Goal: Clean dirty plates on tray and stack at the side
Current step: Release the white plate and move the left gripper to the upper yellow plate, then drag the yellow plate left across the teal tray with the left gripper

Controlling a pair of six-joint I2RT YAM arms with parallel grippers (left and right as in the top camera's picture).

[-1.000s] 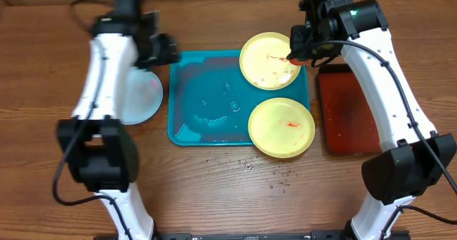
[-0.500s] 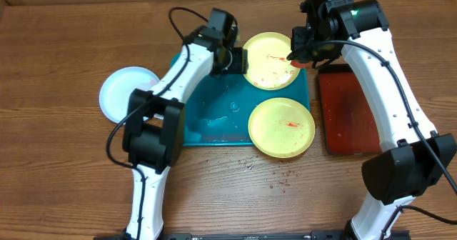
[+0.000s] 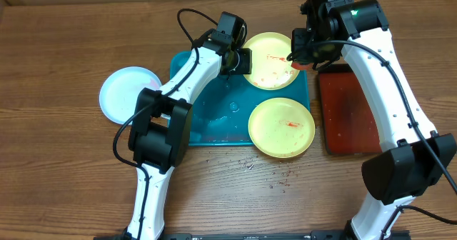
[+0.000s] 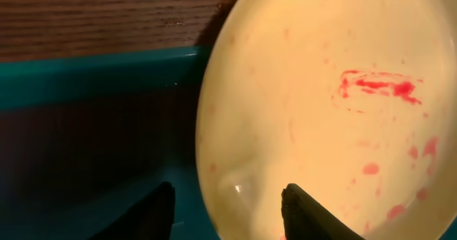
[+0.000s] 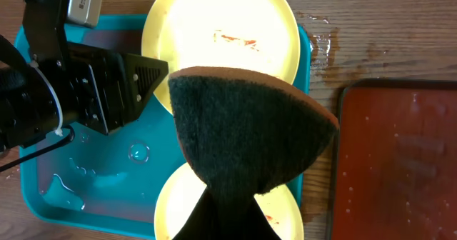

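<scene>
my left hand (image 4: 230,211) is open astride the rim of the far yellow plate (image 3: 265,72) on the tray (image 3: 214,122). my right hand (image 3: 296,54) grips a sponge (image 5: 250,133) at its other edge. the pale plate (image 3: 127,93) lies on the bench (image 3: 57,161).

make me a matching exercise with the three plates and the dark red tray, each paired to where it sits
Things
1. pale blue-white plate
2. yellow plate with the long red streak
3. yellow plate with the small red spot
4. dark red tray

Places
A. near right corner of the teal tray, jutting over its rim
B. on the table, right of the teal tray
C. far right corner of the teal tray
D. on the table, left of the teal tray

Pairs: 1-D, 2-C, 3-A, 4-B
</scene>
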